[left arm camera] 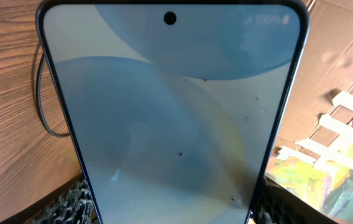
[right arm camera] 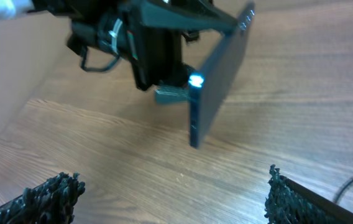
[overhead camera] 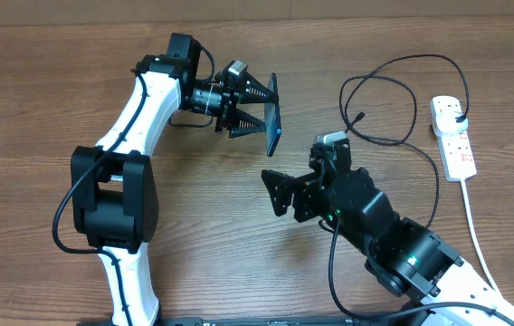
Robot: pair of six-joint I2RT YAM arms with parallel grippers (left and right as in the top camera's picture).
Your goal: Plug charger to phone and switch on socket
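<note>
My left gripper (overhead camera: 255,109) is shut on the phone (overhead camera: 274,116) and holds it on edge above the table at the upper middle. In the left wrist view the phone's pale blue screen (left arm camera: 170,106) fills the frame between the jaws. In the right wrist view the phone (right arm camera: 217,78) hangs tilted above the wood. My right gripper (overhead camera: 275,192) is open and empty, just below the phone; its fingers (right arm camera: 170,199) frame bare wood. The black charger cable (overhead camera: 393,100) loops on the table at the right, its plug head (overhead camera: 456,113) in the white power strip (overhead camera: 452,136).
The strip's thick white cord (overhead camera: 474,235) runs down the right edge toward the front. The charger's connector tip (overhead camera: 359,118) lies loose near my right arm. Cardboard and clutter show beyond the table in the left wrist view (left arm camera: 338,124).
</note>
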